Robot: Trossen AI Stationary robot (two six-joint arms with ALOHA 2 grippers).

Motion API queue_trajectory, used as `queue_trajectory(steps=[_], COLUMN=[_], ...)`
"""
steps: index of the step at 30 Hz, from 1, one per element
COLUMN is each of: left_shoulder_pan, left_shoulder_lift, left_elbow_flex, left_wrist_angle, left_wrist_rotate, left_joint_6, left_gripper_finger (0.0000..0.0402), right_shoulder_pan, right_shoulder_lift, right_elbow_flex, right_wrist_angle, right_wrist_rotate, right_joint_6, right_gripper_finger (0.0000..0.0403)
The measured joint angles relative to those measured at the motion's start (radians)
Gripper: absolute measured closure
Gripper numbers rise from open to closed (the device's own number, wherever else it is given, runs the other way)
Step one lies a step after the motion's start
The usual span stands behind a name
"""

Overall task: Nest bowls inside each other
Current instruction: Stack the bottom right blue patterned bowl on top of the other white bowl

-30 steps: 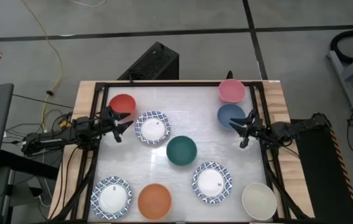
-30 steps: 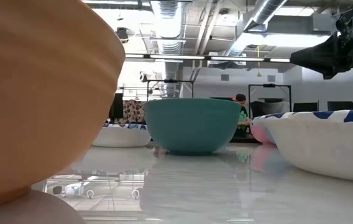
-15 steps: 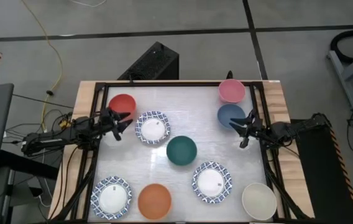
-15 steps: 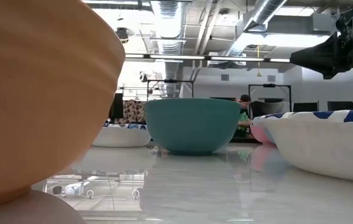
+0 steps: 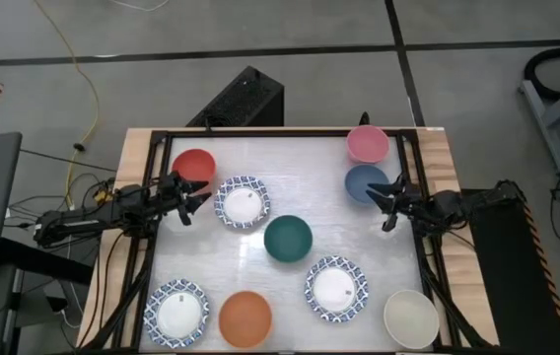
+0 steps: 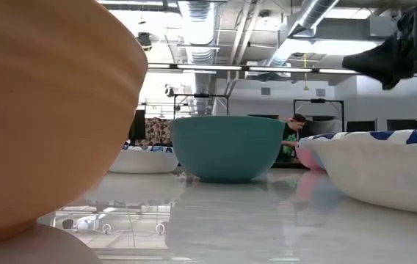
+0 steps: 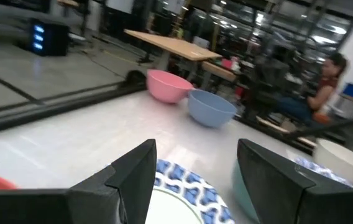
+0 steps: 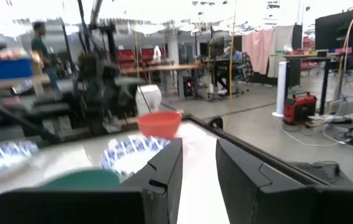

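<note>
Six bowls rest on their bases, apart from one another, on the white table (image 5: 290,168): red (image 5: 193,166) at far left, pink (image 5: 368,144) and blue (image 5: 366,182) at far right, dark green (image 5: 288,239) in the middle, orange (image 5: 245,318) near the front, cream (image 5: 411,319) at near right. My left gripper (image 5: 196,200) hovers open at the left edge between the red bowl and a patterned plate, pointing level across the table (image 7: 195,155). My right gripper (image 5: 386,202) hovers open just near-side of the blue bowl, nothing between its fingers (image 8: 198,146).
Three flat blue-and-white patterned plates lie on the table: one (image 5: 242,202) beside my left gripper, one (image 5: 336,289) right of centre, one (image 5: 177,313) at the near left. A black frame (image 5: 260,133) rims the table. A person (image 6: 291,136) is in the room behind.
</note>
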State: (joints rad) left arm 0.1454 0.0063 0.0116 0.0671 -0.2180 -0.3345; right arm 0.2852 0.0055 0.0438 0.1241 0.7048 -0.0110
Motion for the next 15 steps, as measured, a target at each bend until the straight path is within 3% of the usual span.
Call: queue_trajectory(steps=[8, 15], left_shoulder_pan=[0.0, 0.0], left_shoulder_lift=[0.053, 0.159], left_elbow_flex=[0.097, 0.243], left_wrist_angle=[-0.066, -0.149], left_wrist_rotate=[0.092, 0.15], left_joint_6=[-0.013, 0.0], left_gripper_finger=[0.0187, 0.0187], right_shoulder_pan=[0.0, 0.0], right_shoulder_lift=[0.001, 0.001], right_elbow_flex=[0.09, 0.14], right_wrist_angle=[0.011, 0.01], right_wrist_rotate=[-0.002, 0.002], right_joint_6=[-0.074, -0.172], right_gripper_finger=[0.0273, 0.0222])
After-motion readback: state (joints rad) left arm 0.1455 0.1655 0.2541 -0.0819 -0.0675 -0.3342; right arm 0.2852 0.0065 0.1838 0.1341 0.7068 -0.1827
